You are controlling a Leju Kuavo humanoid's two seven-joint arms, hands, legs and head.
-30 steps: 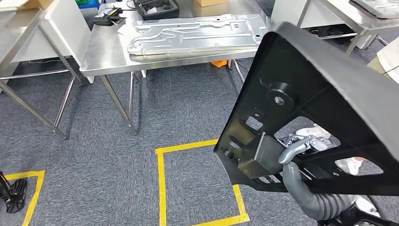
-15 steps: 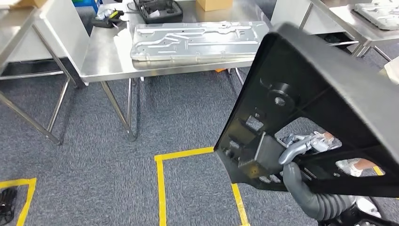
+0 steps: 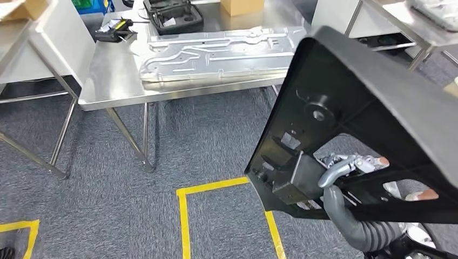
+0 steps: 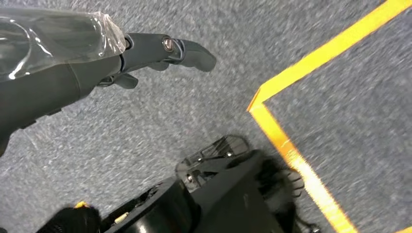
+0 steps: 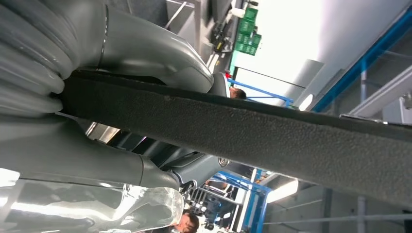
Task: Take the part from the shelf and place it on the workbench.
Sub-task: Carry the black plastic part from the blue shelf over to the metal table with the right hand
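A large black plastic part (image 3: 367, 108), a flat ribbed frame with cut-outs, stands tilted in front of me on the right in the head view. My right hand (image 3: 345, 167) grips its lower bar from below. In the right wrist view the part's rough black edge (image 5: 272, 136) runs between the thumb and fingers of that hand (image 5: 121, 53). My left hand (image 4: 97, 63) hangs over the grey carpet with its fingers stretched out and nothing in them. The steel workbench (image 3: 108, 81) stands ahead, beyond a strip of carpet.
A big silver stamped metal plate (image 3: 216, 51) covers most of the workbench, with a black case (image 3: 173, 13) and a cardboard box (image 3: 241, 6) behind it. More steel tables stand at the left (image 3: 32, 32) and right (image 3: 389, 21). Yellow floor tape (image 3: 183, 216) marks a square.
The whole view has shifted: the workbench now sits lower and larger in the picture, so the camera has moved toward it. The part stays in my right hand as before.
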